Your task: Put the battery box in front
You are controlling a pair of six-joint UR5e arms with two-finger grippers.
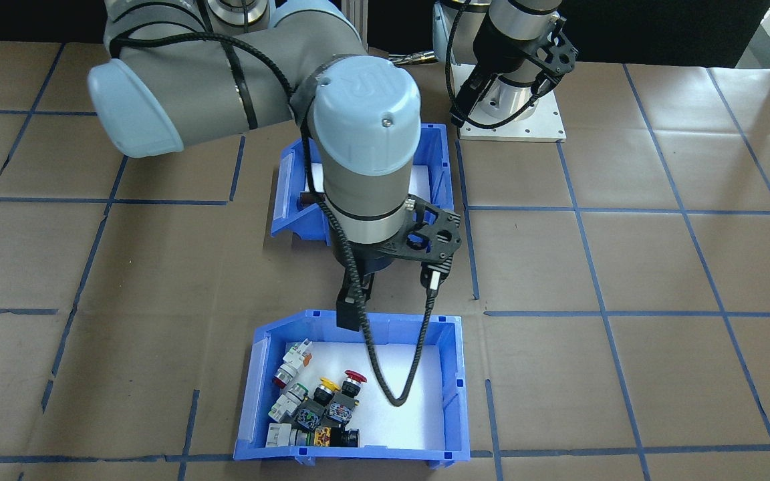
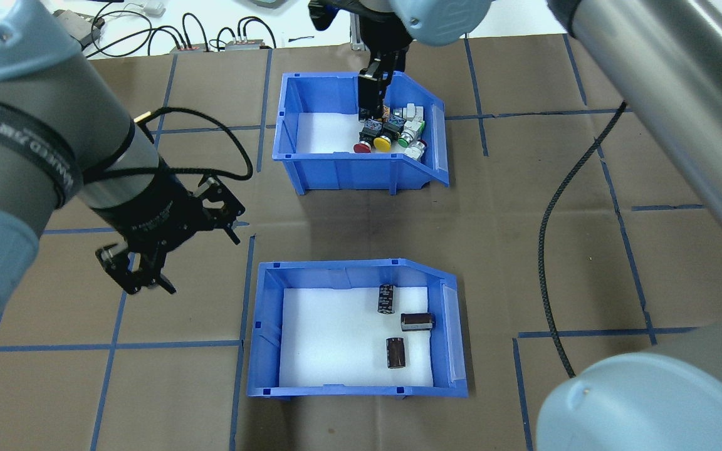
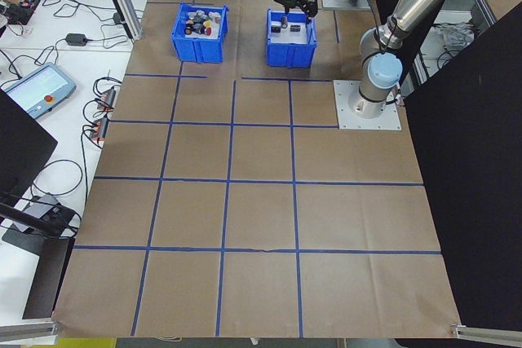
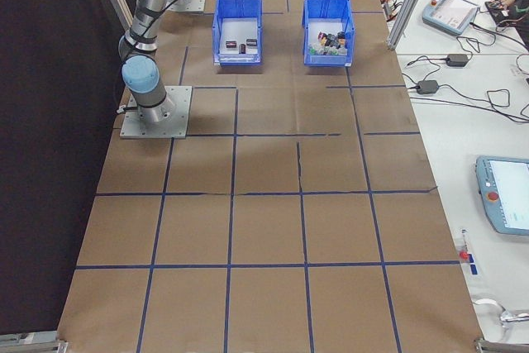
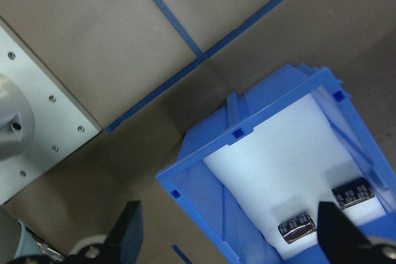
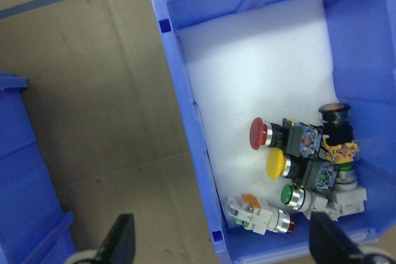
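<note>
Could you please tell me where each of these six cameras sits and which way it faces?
Front-facing: across table, faces robot; right gripper above switch bin.
Overhead: behind shoulders; battery box near, left gripper beside it.
Exterior left: table's end; both bins far.
Exterior right: opposite end; same bins.
Left wrist: down at battery box corner.
Right wrist: down into switch bin.
Every exterior view shows both bins.

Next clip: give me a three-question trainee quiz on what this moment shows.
1. True or false: the battery box sits nearer the robot's base than the switch bin.
2. How many dark cylinders lie in the battery box?
3. Which tool hangs over the switch bin: A left tool, B right tool?

Key: 1 true; 2 three; 3 B.
</note>
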